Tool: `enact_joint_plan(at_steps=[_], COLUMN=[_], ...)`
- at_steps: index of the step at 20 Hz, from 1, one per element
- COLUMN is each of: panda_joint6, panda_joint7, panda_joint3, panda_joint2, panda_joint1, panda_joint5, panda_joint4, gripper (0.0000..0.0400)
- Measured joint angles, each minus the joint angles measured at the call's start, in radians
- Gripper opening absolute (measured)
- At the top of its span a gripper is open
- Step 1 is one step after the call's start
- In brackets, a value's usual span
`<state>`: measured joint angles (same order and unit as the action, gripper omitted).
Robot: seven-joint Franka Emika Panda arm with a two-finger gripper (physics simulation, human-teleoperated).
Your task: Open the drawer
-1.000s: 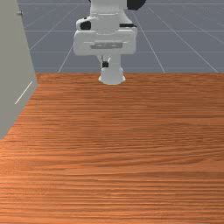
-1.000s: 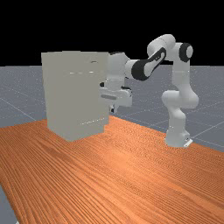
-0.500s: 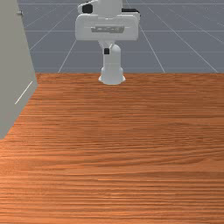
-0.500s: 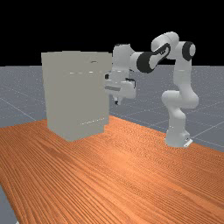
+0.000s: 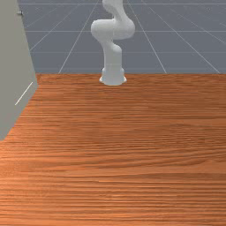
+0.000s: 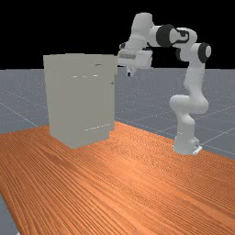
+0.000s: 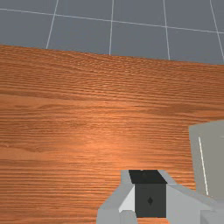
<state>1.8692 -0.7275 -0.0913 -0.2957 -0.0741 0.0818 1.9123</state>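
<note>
In the far view my gripper [image 6: 129,73] hangs at the upper middle, to the right of the tall grey cabinet [image 6: 80,101] and near the height of its upper part, with a gap between them. The wrist view has the gripper [image 7: 149,176] with its fingers together, nothing between them, and part of the cabinet [image 7: 213,162] off to one side. At the front view's left edge stands the cabinet [image 5: 13,66], a small dark knob [image 5: 20,13] on its edge. The drawer's front faces away from these views, so how far it stands open I cannot tell.
The cabinet rises from the wooden table [image 6: 128,183], left of the arm's base [image 6: 186,144] in the far view. Thin pale slits run across the cabinet's side. The table's edge [image 7: 109,56] crosses the wrist view, with grey floor beyond.
My hand has risen and drawn back toward the far view's right, away from the cabinet. It has passed out over the front view's top. The cabinet has not visibly moved.
</note>
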Motion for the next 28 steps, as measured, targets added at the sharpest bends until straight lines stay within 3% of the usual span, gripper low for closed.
enact_joint_plan(at_steps=[9, 15, 16, 17, 19, 23, 28], panda_joint6=[-0.053, -0.064, -0.067, -0.071, -0.068, -0.056, -0.039], panda_joint7=[0.036, 0.064, 0.076, 0.087, 0.102, 0.116, 0.143], panda_joint3=[-0.114, -0.223, -0.237, -0.247, -0.265, -0.287, -0.308], panda_joint2=[-0.146, -0.097, -0.094, -0.093, -0.082, 0.011, 0.028], panda_joint1=[0.125, 0.187, 0.193, 0.196, 0.203, 0.205, 0.209], panda_joint5=[0.106, 0.102, 0.101, 0.099, 0.097, 0.098, 0.097], panda_joint4=[-0.084, -0.248, -0.27, -0.28, -0.277, -0.247, -0.261], gripper=[0.0, 0.0, 0.0157, 0.0252, 0.0346, 0.04, 0.039])
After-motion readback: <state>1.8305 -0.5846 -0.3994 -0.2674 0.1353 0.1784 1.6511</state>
